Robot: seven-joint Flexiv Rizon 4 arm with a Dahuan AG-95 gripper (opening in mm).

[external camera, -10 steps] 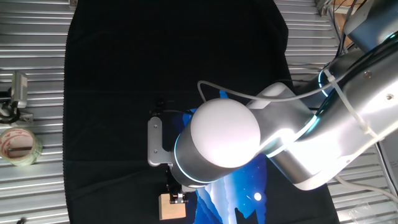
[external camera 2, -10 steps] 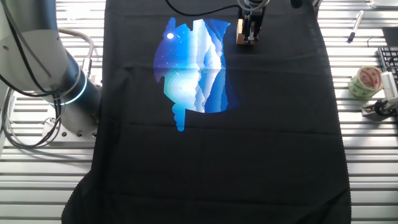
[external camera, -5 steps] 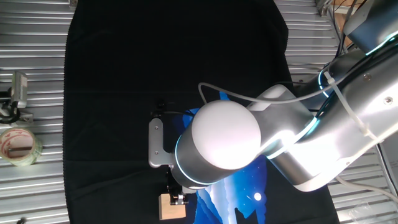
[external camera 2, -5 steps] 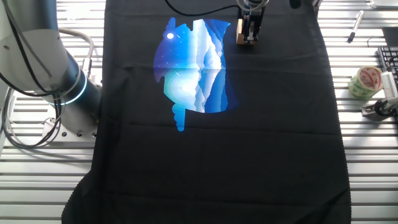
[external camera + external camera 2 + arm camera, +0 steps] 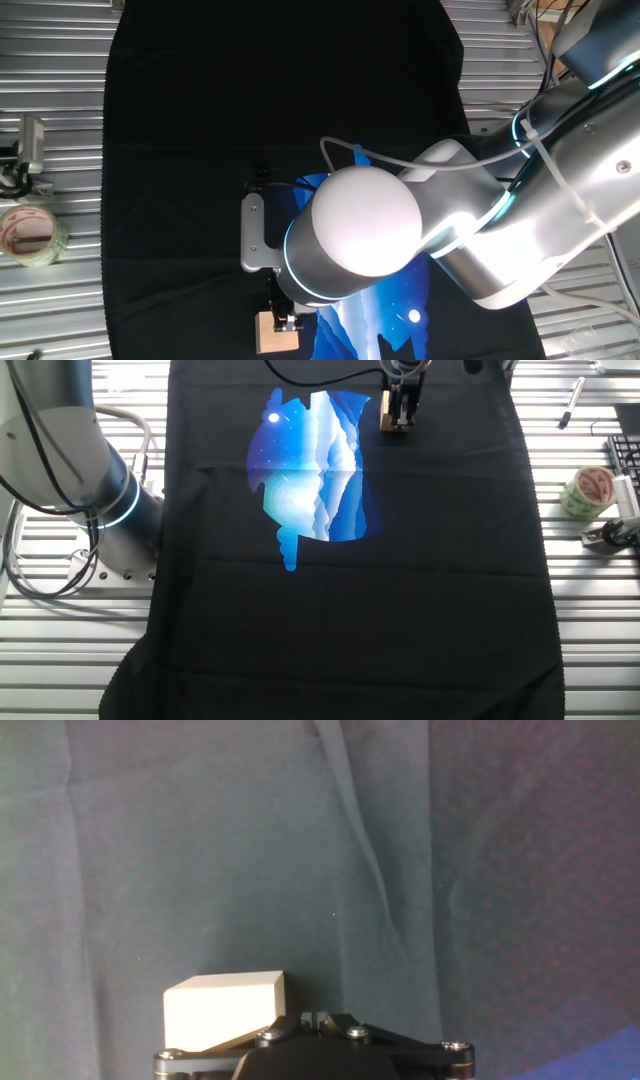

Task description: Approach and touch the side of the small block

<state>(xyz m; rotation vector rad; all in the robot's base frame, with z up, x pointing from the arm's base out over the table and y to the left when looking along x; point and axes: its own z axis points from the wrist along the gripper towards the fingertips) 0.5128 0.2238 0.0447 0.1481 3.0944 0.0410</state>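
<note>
Claw (image 5: 404,422) beside small block (image 5: 222,1010); hand view shows no clear contact, opening indiscernible.

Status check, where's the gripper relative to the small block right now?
Gripper down at the small block, fingers closed, right beside its side face. Contact itself too close to call. Block sits on the black cloth. Nothing in the way.
</note>
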